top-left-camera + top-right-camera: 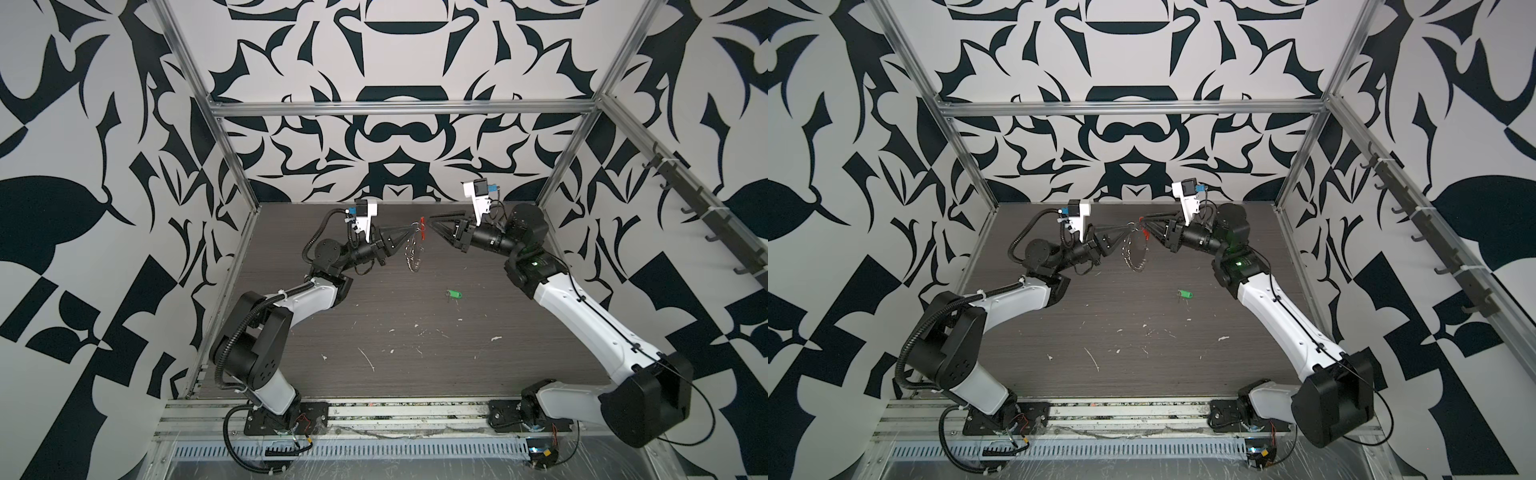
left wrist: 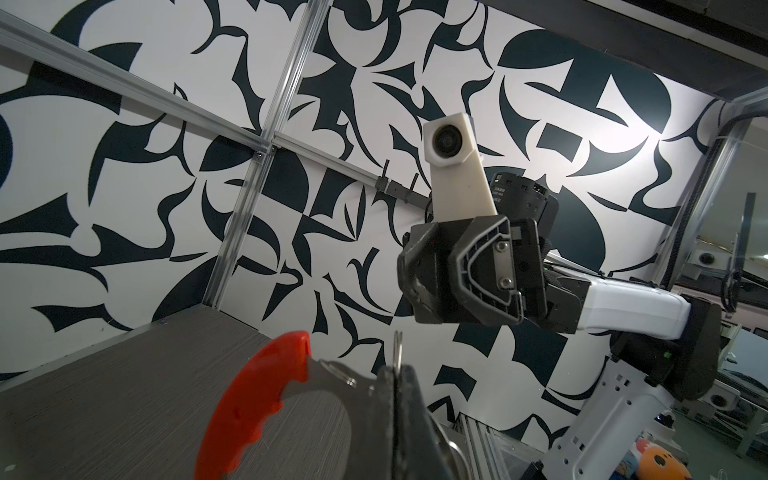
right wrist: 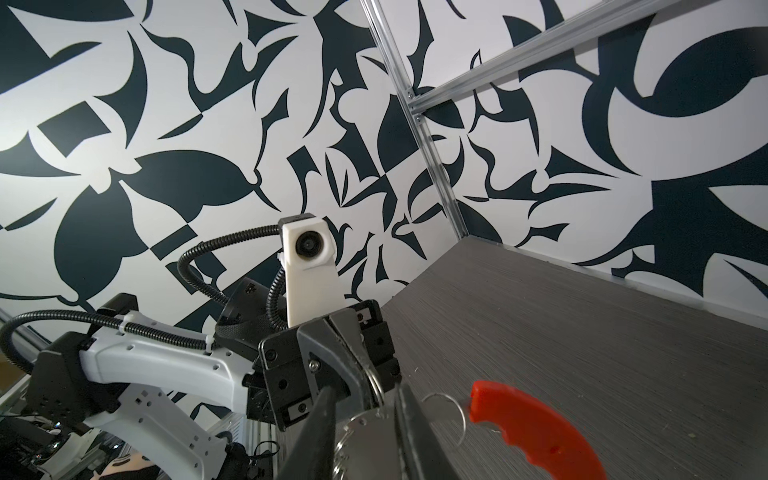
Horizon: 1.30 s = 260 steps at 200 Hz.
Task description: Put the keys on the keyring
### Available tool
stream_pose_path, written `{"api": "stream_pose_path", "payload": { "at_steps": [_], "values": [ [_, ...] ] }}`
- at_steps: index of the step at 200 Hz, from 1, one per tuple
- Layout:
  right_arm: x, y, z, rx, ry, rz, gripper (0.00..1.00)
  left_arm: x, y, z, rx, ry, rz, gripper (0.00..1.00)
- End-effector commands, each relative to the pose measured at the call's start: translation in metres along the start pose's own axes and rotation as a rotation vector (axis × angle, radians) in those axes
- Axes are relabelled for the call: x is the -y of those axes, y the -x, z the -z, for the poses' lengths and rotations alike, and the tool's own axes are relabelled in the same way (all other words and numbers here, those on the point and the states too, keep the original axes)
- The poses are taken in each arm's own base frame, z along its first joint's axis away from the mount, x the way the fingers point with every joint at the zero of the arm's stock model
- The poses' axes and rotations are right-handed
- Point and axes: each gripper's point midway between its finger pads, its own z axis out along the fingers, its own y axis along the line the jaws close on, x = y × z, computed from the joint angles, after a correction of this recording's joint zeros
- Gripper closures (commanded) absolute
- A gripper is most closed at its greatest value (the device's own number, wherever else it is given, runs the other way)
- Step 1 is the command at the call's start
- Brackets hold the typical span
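**Desk** [image 1: 415,324]: dark grey-brown wood grain, flecked with white scuffs toward the front edge.
**Walls** [image 1: 395,50]: white, printed with a bold dark navy pattern of abstract leaf and blade shapes.
**Frame** [image 1: 395,109]: plain silver.
**Keyring** [image 1: 410,257]: silver rings, with one red-orange segment [image 2: 249,399].
**Keys** [image 1: 453,294]: bright green tag.
**Left arm** [image 1: 307,295] and **right arm** [image 1: 582,316]: white shells with black joints.
**Fingers** [image 1: 397,233]: black.
**Wrist camera mounts** [image 1: 368,214]: white.
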Motion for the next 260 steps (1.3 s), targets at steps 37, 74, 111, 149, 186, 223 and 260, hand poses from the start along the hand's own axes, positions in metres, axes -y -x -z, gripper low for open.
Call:
{"api": "stream_pose_path", "payload": {
  "at_steps": [37, 74, 111, 149, 186, 223, 260],
  "values": [
    [-0.017, 0.005, -0.012, 0.005, 0.103, -0.002, 0.74, 0.023, 0.026, -0.004, 0.054, -0.069, -0.068, 1.00],
    [-0.019, 0.000, -0.018, -0.011, 0.118, -0.010, 0.76, 0.023, 0.027, -0.004, 0.058, -0.070, -0.071, 1.00],
    [-0.019, -0.006, -0.021, -0.027, 0.127, -0.019, 0.82, 0.022, 0.027, -0.005, 0.056, -0.071, -0.069, 1.00],
    [-0.018, -0.009, -0.021, -0.028, 0.123, -0.020, 0.86, 0.022, 0.027, -0.005, 0.058, -0.070, -0.067, 1.00],
    [-0.020, -0.005, -0.022, -0.021, 0.130, -0.010, 0.88, 0.020, 0.026, -0.006, 0.054, -0.071, -0.061, 1.00],
    [-0.022, -0.005, -0.027, -0.026, 0.142, -0.010, 0.90, 0.020, 0.026, -0.007, 0.053, -0.072, -0.056, 1.00],
    [-0.023, -0.001, -0.029, -0.014, 0.138, 0.003, 1.00, 0.021, 0.029, -0.008, 0.059, -0.075, -0.063, 1.00]
  ]
}}
